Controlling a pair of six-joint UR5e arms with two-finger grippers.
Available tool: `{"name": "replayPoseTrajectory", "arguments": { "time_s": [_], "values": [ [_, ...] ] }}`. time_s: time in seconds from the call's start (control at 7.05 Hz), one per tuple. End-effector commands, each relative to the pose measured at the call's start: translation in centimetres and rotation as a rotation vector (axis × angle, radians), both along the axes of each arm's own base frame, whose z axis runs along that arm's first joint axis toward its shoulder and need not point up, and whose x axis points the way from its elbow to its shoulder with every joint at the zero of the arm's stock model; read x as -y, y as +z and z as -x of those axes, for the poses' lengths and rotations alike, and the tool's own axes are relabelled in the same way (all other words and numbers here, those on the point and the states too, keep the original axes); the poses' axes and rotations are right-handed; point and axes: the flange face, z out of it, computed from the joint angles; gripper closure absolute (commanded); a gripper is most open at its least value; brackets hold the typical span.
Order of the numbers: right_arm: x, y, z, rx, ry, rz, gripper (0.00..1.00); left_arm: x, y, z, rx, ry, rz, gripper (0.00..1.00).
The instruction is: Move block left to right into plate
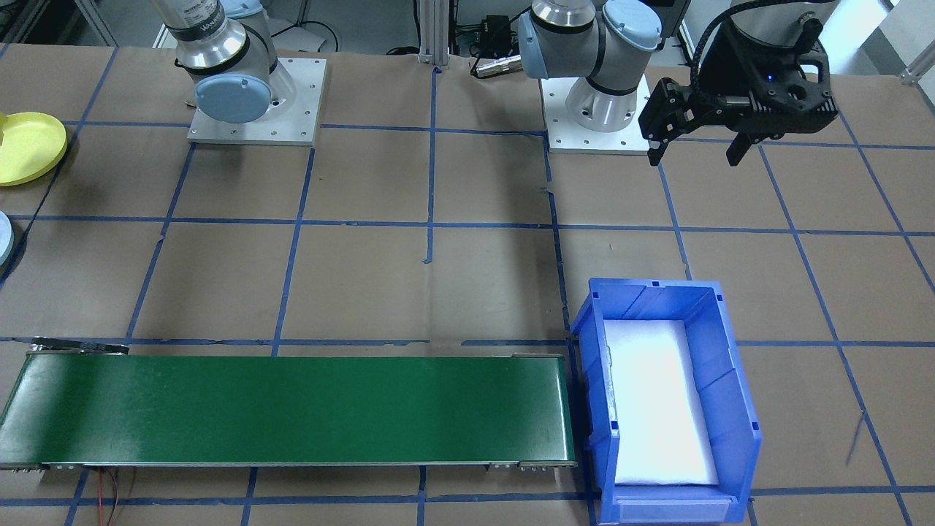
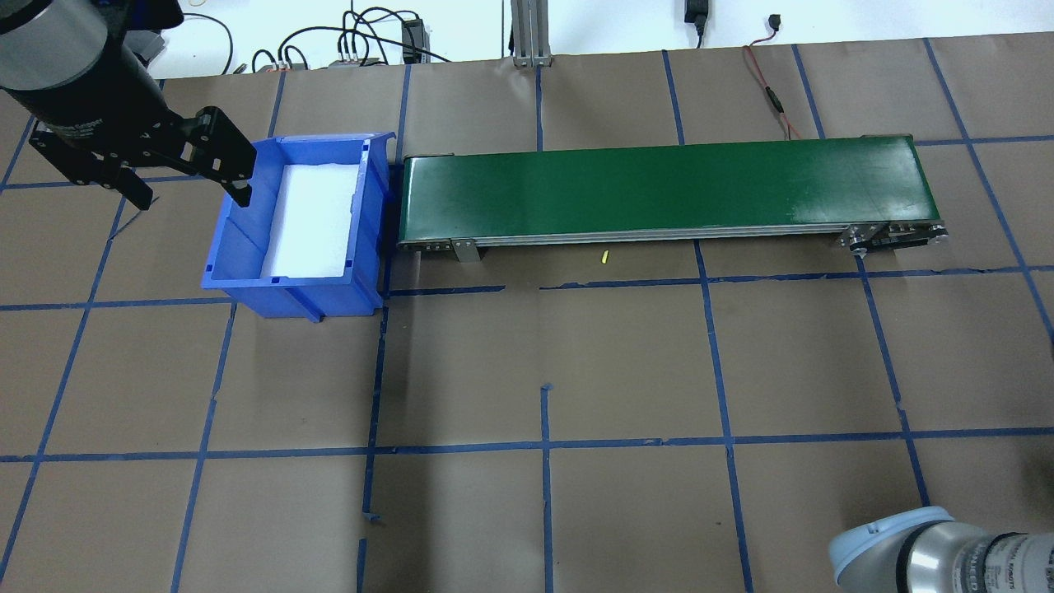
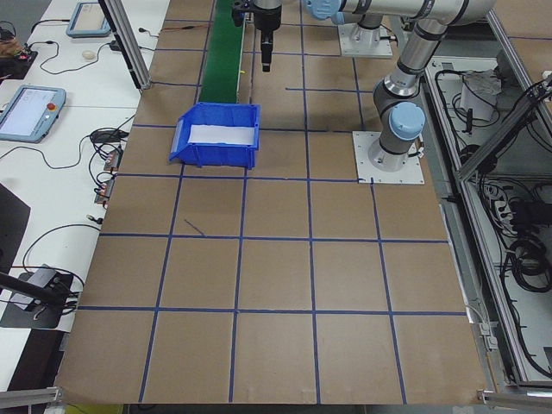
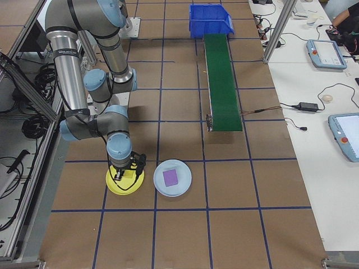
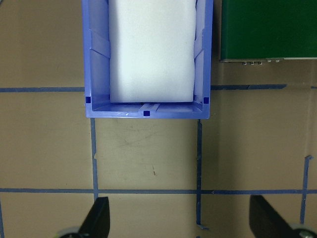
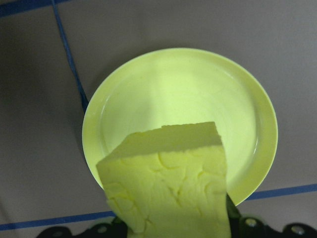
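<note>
Jaws of the right gripper (image 6: 173, 230) clamp a yellow foam block (image 6: 168, 183) directly above the yellow plate (image 6: 257, 148), apparently positioned for release into it. Left gripper (image 1: 697, 146) hangs with jaws spread and empty, well away from the plate, near the blue bin (image 1: 730, 380).

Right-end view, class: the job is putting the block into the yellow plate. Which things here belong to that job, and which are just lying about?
Job:
- yellow block, held in the right gripper
- yellow plate, directly beneath it

Lying about:
- pale plate with a purple square, beside the yellow plate
- green conveyor
- blue bin
- left gripper, open, near the bin
</note>
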Motion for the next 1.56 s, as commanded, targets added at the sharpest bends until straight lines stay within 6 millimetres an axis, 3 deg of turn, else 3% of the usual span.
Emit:
{"name": "replayPoseTrajectory", "arguments": {
  "time_s": [0.0, 0.28, 0.43, 0.57, 0.71, 0.85, 0.99, 1.28, 1.42],
  "values": [
    [-1.3, -1.4, -0.1, 0.039, 0.018, 0.022, 0.00, 0.0, -0.1, 0.0, 0.000, 0.000, -0.002, 0.00],
    [-0.6, -0.3, -0.3, 0.013, 0.016, 0.029, 0.00, 0.0, -0.1, 0.0, 0.000, 0.000, -0.002, 0.00],
    [2.9, 1.9, -1.5, -0.039, 0.050, 0.035, 0.00, 0.0, -0.1, 0.0, 0.000, 0.000, -0.002, 0.00],
    [9.4, 5.6, -4.8, -0.118, 0.116, 0.048, 0.00, 0.0, 0.0, 0.0, 0.000, 0.000, -0.001, 0.00],
    [15.7, 8.9, -10.3, -0.154, 0.168, 0.069, 0.00, 0.0, 0.0, 0.0, 0.000, 0.000, -0.001, 0.00],
    [20.9, 10.6, -16.9, -0.162, 0.148, 0.081, 0.00, 0.0, 0.0, 0.0, 0.000, 0.000, -0.001, 0.00],
    [25.7, 11.0, -24.2, -0.127, 0.138, 0.155, 0.00, 0.0, 0.0, 0.0, 0.000, 0.000, -0.001, 0.00],
    [30.8, 12.0, -40.4, -0.078, -0.001, 0.229, 0.00, 0.0, 0.0, 0.0, 0.000, 0.000, 0.001, 0.00],
    [32.0, 14.7, -47.1, -0.088, -0.032, 0.255, 0.00, 0.0, 0.0, 0.0, 0.000, 0.000, 0.001, 0.00]
  ]
}}
